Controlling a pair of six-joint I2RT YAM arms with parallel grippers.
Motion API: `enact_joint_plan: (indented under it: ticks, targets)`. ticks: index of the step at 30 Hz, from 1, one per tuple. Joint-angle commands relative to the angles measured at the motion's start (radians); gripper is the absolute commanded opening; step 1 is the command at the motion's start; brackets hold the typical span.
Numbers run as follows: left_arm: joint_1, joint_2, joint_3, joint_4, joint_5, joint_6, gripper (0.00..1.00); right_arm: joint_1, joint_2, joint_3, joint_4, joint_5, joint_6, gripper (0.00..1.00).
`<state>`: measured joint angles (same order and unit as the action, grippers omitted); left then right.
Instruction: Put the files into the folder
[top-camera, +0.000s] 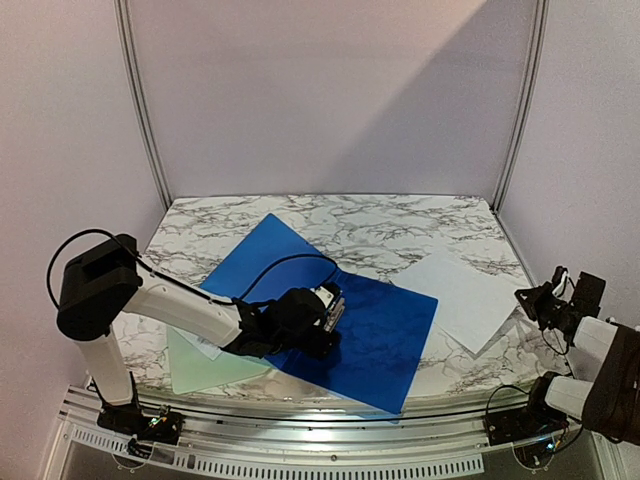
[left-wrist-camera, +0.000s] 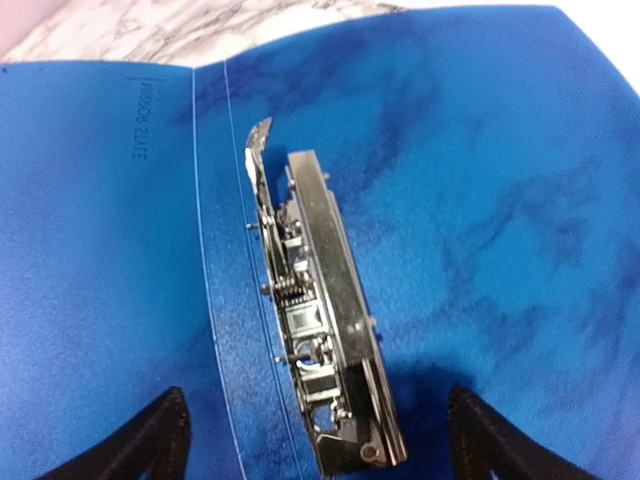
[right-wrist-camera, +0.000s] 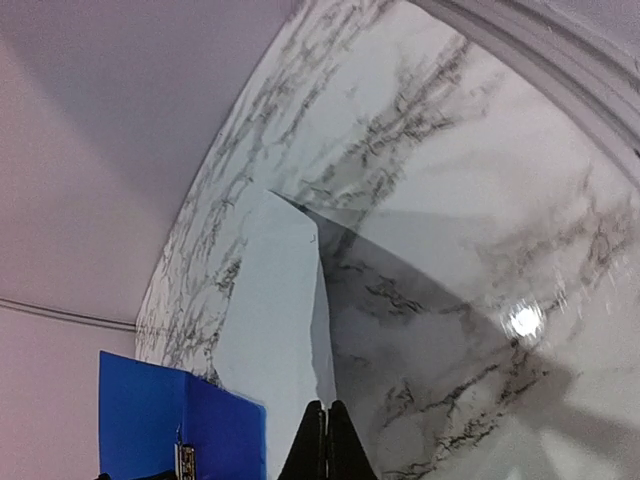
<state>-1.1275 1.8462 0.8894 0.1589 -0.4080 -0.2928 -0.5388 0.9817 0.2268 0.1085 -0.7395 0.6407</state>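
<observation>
The blue folder (top-camera: 385, 325) lies open on the marble table, its metal clip (left-wrist-camera: 320, 330) along the spine. My left gripper (left-wrist-camera: 322, 448) is open just above the folder, one finger on each side of the clip's near end, touching nothing; it also shows in the top view (top-camera: 326, 312). The large white sheet (top-camera: 462, 293) lies right of the folder. My right gripper (right-wrist-camera: 326, 408) is shut on that sheet's (right-wrist-camera: 268, 310) near edge, which is lifted and curled; it shows at the table's right edge in the top view (top-camera: 535, 302). A white slip (top-camera: 207, 346) peeks out under the left arm.
A pale green sheet (top-camera: 205, 368) lies at the front left under the left arm. Bare marble (top-camera: 400, 220) stretches behind the folder. White walls and metal posts enclose the table. The folder's corner (right-wrist-camera: 160, 415) shows in the right wrist view.
</observation>
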Motion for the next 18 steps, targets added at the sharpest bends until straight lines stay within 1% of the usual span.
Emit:
enact_joint_plan:
  ticks: [1,2,6,9,13,15,18]
  targets:
    - [0.009,0.052,0.070,-0.055,-0.033,0.016,0.84,0.032,-0.072,0.118,-0.120,0.069,0.001,0.00]
    - [0.011,0.061,0.082,-0.060,-0.037,0.014,0.81,0.041,-0.087,0.142,-0.147,0.080,0.005,0.00]
    - [0.024,0.099,0.143,-0.102,-0.061,-0.007,0.62,0.060,-0.140,0.237,-0.207,0.121,0.022,0.00]
    - [0.035,0.127,0.181,-0.128,-0.062,-0.026,0.52,0.070,-0.167,0.281,-0.217,0.140,0.051,0.00]
    - [0.049,0.162,0.234,-0.154,-0.055,-0.060,0.45,0.078,-0.175,0.285,-0.195,0.176,0.123,0.00]
    - [0.056,0.185,0.273,-0.201,-0.047,-0.075,0.43,0.078,-0.167,0.280,-0.191,0.214,0.159,0.00]
    - [0.069,0.214,0.334,-0.249,-0.054,-0.105,0.40,0.081,-0.152,0.264,-0.163,0.229,0.227,0.00]
